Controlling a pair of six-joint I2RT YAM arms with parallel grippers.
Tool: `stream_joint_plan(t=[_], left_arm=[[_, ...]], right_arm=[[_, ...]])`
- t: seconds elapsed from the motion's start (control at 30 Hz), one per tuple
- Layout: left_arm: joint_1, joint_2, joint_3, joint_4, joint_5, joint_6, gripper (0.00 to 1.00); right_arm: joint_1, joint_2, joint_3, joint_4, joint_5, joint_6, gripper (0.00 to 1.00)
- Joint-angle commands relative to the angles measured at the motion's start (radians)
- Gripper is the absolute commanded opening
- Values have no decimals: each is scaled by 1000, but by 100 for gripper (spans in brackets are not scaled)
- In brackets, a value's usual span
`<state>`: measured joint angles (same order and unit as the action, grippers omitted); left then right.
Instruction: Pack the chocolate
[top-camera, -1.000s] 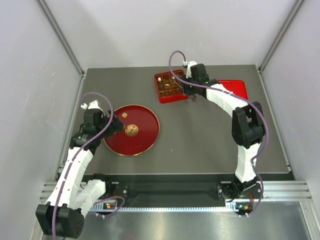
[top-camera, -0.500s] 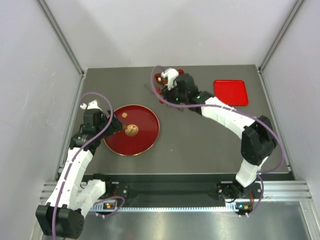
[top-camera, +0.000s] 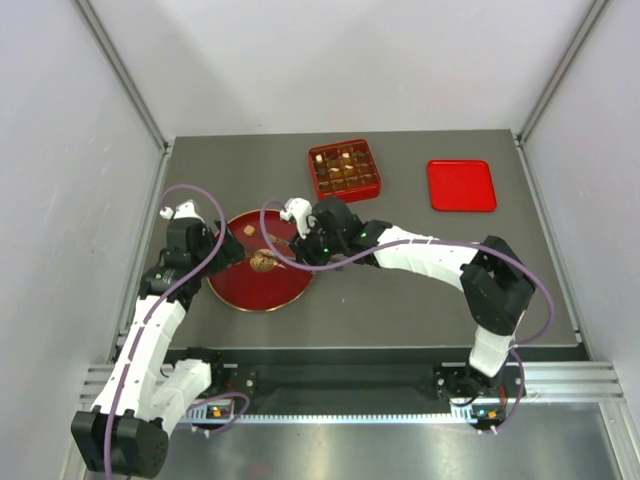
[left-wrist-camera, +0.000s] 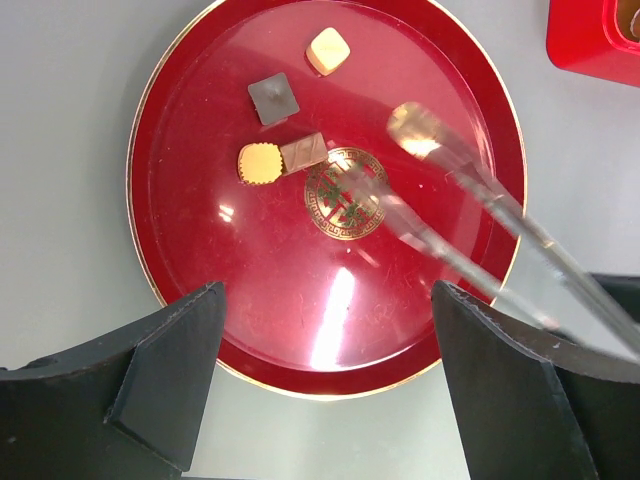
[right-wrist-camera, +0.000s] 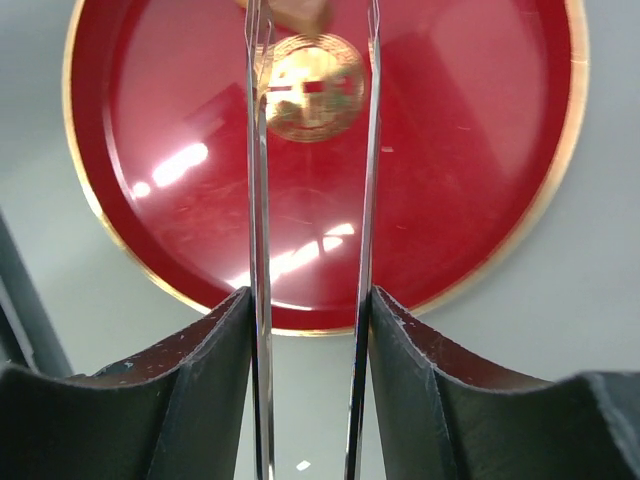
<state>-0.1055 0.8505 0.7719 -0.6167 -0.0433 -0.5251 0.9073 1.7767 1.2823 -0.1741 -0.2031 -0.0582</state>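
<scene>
Several chocolate pieces lie on the far part of the round red plate (left-wrist-camera: 180, 290): a cream one (left-wrist-camera: 327, 50), a dark grey one (left-wrist-camera: 273, 98), a tan scalloped one (left-wrist-camera: 257, 163) and a brown block (left-wrist-camera: 304, 152). My left gripper (left-wrist-camera: 328, 295) is open and empty above the plate's left edge. My right gripper (right-wrist-camera: 310, 300) is shut on metal tweezers (right-wrist-camera: 258, 150). The tweezers' arms stand apart above the plate (right-wrist-camera: 450, 150), their tips by a tan piece (right-wrist-camera: 295, 12). The right gripper (top-camera: 302, 232) hangs over the plate's right side.
A red compartment box (top-camera: 344, 170) with several chocolates stands at the back centre; its corner shows in the left wrist view (left-wrist-camera: 590, 40). A flat red lid (top-camera: 461, 185) lies at the back right. A gold emblem (right-wrist-camera: 313, 85) marks the plate's middle.
My right arm has swung from the red box at the back, left and forward, to over the round plate with the tweezers. The left arm has not moved.
</scene>
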Motion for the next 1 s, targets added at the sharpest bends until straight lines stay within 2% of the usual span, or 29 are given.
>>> stream_joint_plan(t=[0.0,0.6,0.97], left_arm=[[-2,-19,13,2,-12,-1,89],[-2,-19,12,3,-9,0,89],[-2,-18,12,3,-6,-1,89]], right_arm=[[35,33,25,61,-41,-28,47],[61,190,149,33,13,-38,50],[77,222,181,28,48,-26,48]])
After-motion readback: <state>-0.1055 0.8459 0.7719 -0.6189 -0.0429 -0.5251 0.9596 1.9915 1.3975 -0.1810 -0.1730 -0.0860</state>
